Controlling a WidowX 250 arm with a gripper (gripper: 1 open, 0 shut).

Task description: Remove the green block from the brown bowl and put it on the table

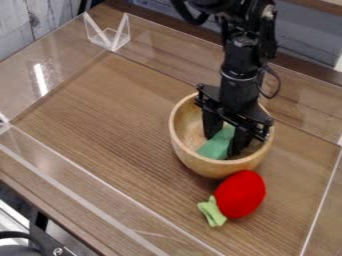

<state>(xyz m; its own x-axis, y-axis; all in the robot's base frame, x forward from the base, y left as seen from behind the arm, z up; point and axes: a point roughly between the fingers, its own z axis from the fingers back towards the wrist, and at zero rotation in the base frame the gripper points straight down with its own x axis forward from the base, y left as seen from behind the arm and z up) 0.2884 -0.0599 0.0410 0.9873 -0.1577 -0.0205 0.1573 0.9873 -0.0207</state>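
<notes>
1. The gripper [227,137] stood down inside the brown bowl [187,148], its jaws pinched on the green block [214,147], which still sat in the bowl.
2. A shallow or off-centre hold might have let the block slip free during the lift.
3. A finger catching the rim could have tipped the bowl towards the red strawberry toy [238,194] just beside it on the table [94,120].

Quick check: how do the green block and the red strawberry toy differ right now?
The green block sits inside the brown bowl; the red strawberry toy lies on the table. The gripper is shut on the block; the toy lies untouched. The block looks flat-sided, the toy rounded.
</notes>
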